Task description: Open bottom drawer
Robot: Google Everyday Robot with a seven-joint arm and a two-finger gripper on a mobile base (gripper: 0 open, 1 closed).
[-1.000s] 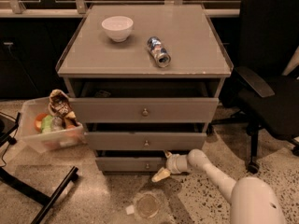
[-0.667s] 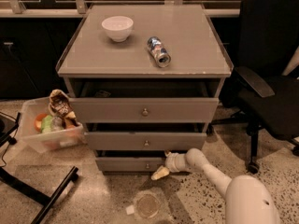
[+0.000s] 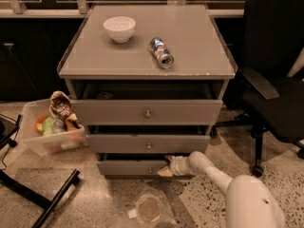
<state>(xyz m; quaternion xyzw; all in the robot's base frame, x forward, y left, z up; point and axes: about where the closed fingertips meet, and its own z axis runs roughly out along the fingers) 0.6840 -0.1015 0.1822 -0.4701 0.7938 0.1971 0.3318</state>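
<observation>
Low on the grey cabinet, at the foot of a stack of three: bottom drawer (image 3: 128, 167), a slim flat matte grey front with a small round metal knob (image 3: 150, 170) at its centre. Sits just above the speckled stone floor (image 3: 199, 203), with a dark gap along its top edge. Above it, a mid drawer (image 3: 114, 143) and a taller top drawer (image 3: 104, 112), each flat and grey with the same round knob.

Reaching in from lower right: smooth white tubular arm (image 3: 213, 172), ending in a ribbed wrist and the gripper (image 3: 166, 166). Held right at the bottom drawer's front, just right of the knob. Pale cream fingers (image 3: 164, 173) spread apart, one angled up and one down, partly open and closing. Whether a tip touches the knob: cannot tell.

On the cabinet's smooth grey surface (image 3: 190, 42): round white bowl (image 3: 119, 28) at back left, and a dented metal can (image 3: 161, 52) lying on its side near the middle, well apart from the bowl.

Left of the cabinet, touching its side: clear plastic bin (image 3: 47, 144) holding crumpled wrappers. To the right, a black padded chair (image 3: 275, 80). On the floor before the drawers, a round translucent disc (image 3: 150, 208).
</observation>
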